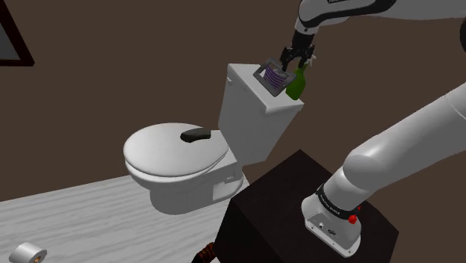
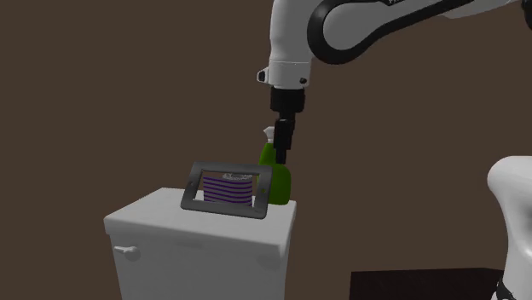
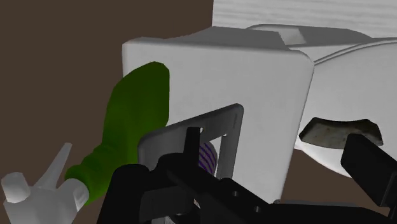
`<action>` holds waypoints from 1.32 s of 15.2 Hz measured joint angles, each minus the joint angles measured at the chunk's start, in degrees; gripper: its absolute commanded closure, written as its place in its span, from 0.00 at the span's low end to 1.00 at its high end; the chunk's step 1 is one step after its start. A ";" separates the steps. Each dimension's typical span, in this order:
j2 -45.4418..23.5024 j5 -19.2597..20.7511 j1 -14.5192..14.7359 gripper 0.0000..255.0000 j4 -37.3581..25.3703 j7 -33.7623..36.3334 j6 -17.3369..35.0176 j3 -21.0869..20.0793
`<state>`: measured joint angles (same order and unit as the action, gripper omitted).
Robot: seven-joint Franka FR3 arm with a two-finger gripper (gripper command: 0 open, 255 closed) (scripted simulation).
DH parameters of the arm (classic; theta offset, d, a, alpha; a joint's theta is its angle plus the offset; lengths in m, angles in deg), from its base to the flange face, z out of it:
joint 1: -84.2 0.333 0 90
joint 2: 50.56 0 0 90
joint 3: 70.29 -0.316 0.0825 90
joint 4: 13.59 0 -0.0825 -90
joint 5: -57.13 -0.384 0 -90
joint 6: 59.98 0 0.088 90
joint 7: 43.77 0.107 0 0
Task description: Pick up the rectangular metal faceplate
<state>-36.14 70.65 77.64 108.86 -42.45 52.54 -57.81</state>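
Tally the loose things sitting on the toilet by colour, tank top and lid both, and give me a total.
Grey: 1, the rectangular grey faceplate, tilted on the white tank
Purple-striped: 1, the round object behind the faceplate, on the tank
Green: 1, the green spray bottle with a white trigger, on the tank
Dark: 1, the flat dark lump on the white toilet lid
Total: 4

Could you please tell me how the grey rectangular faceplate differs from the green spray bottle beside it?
The grey rectangular faceplate is a flat, open frame showing purple stripes through its window; the green spray bottle is rounded and solid, with a white trigger head. The faceplate leans tilted; the bottle stands upright. Both sit on the white toilet tank.
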 measured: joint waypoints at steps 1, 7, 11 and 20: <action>-2.02 0.36 -0.22 0.00 -1.25 -0.15 0.85 0.33; -14.13 1.65 -2.12 0.00 -11.85 -2.68 3.09 2.78; -21.99 1.84 -3.67 0.00 -19.67 -4.44 3.76 4.14; -25.63 2.14 -4.33 0.00 -18.43 -3.78 8.61 4.55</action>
<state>-61.77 72.79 73.31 90.43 -46.24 61.15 -53.26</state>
